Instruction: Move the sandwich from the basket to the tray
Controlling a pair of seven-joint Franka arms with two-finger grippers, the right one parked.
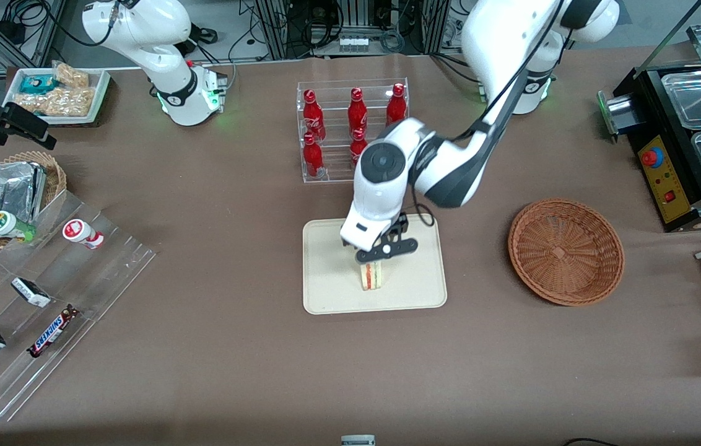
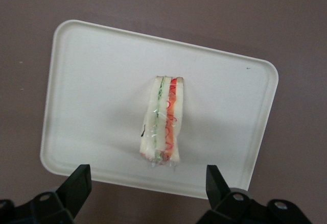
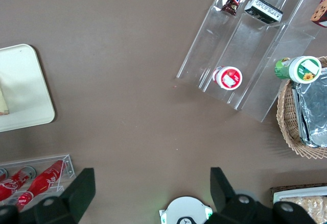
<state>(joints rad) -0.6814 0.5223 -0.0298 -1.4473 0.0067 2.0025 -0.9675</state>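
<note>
The sandwich [image 1: 372, 275], a white-bread wedge with green and orange-red layers, stands on edge on the cream tray [image 1: 326, 291] in the middle of the table. My left gripper [image 1: 383, 253] is well above it, open, with nothing between its fingers. In the left wrist view the sandwich [image 2: 164, 122] rests on the tray [image 2: 92, 81], and the gripper [image 2: 147, 179] is spread wide, with both black fingertips clear of the bread. The round brown wicker basket [image 1: 566, 251] lies toward the working arm's end of the table and holds nothing.
A clear rack of red bottles [image 1: 353, 130] stands farther from the front camera than the tray. A stepped acrylic shelf with snack bars [image 1: 47, 297] and a small wicker basket of foil packs [image 1: 16, 192] lie toward the parked arm's end. A black appliance [image 1: 685, 136] stands near the big basket.
</note>
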